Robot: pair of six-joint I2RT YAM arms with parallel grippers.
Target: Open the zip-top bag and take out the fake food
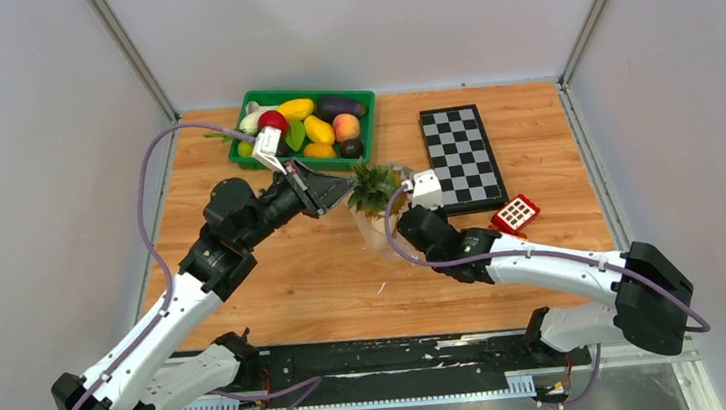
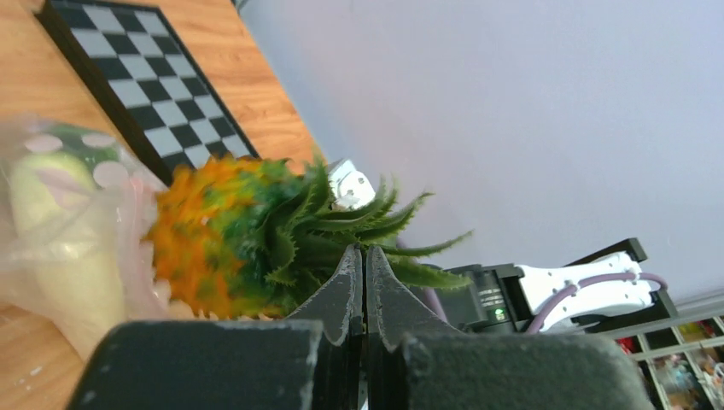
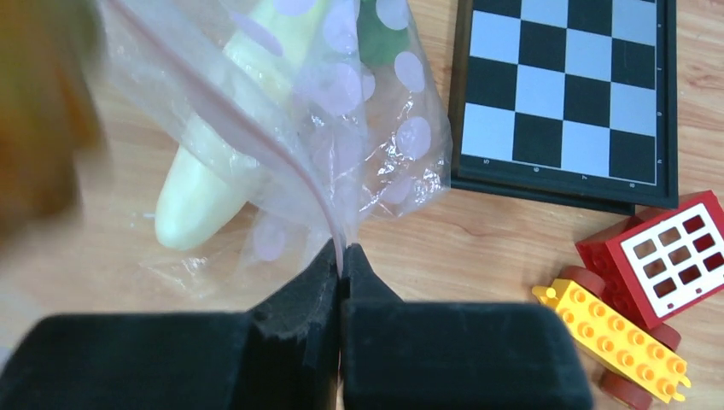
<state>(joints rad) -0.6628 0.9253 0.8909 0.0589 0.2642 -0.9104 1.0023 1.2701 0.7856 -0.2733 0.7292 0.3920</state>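
Note:
The zip-top bag (image 1: 379, 232) lies mid-table, clear with pale dots (image 3: 376, 128). My right gripper (image 3: 342, 250) is shut on its pink zip strip, and in the top view this gripper (image 1: 397, 225) sits at the bag's right side. A long white radish (image 3: 213, 171) and a green piece (image 3: 382, 34) lie inside the bag. My left gripper (image 2: 364, 254) is shut on the green leaves of the pineapple (image 2: 218, 239), whose orange body is in the air above the bag. From above, the left gripper (image 1: 345, 194) meets the pineapple's leaves (image 1: 370, 186).
A green basket (image 1: 308, 91) of toy fruit stands at the back, behind the left arm. A chessboard (image 1: 462, 157) lies to the right, with a red-yellow toy block car (image 1: 515, 214) beside it, near the right arm. White walls enclose the table.

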